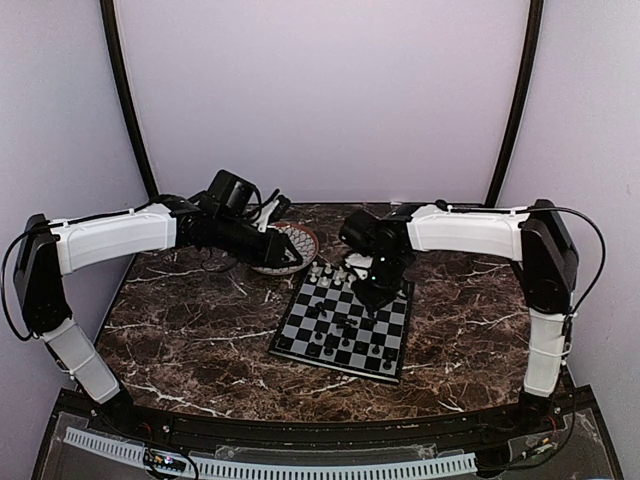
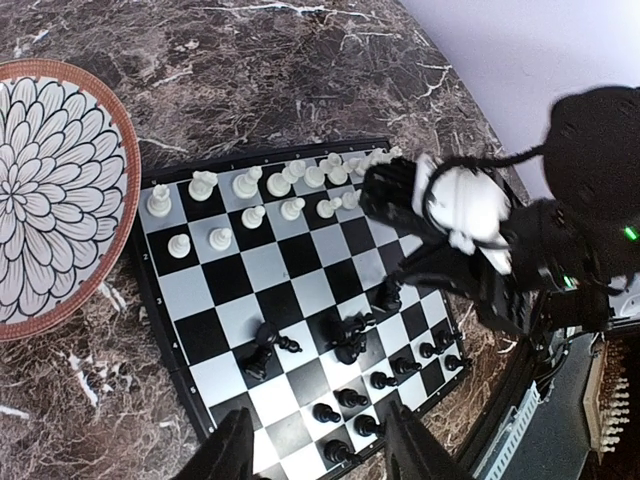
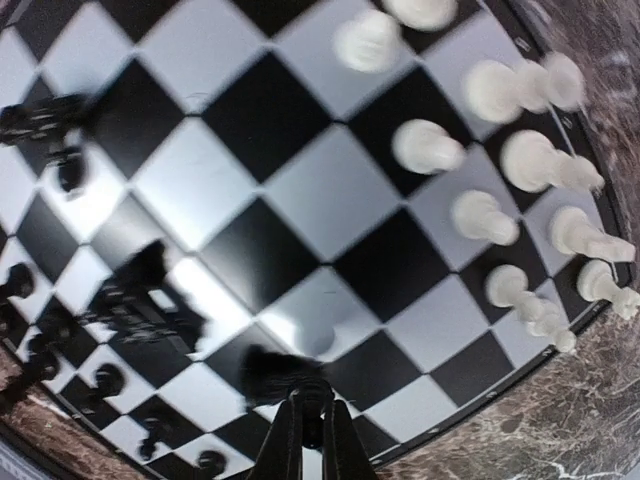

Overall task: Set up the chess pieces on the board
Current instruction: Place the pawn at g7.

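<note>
right arm works on the black side of the small black-and-silver checked chessboard [image 3: 250, 120], as i judge.
right gripper [image 3: 305, 440] jaws are clenched above a dark blur; if they pinch a piece i cannot tell. black chessmen [image 3: 105, 380] lie left of the jaws, pale white chessmen [image 3: 480, 215] far right, the board edge just beside, free squares ahead. left gripper [image 2: 318, 455] is released and empty. next probably needs a straight lift.

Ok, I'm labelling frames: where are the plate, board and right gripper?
plate [image 2: 50, 190], left wrist view, bare patterned centre.
board [image 2: 268, 266], left wrist view, an empty pale square.
right gripper [image 3: 308, 408], right wrist view, between its fingertips.
</note>
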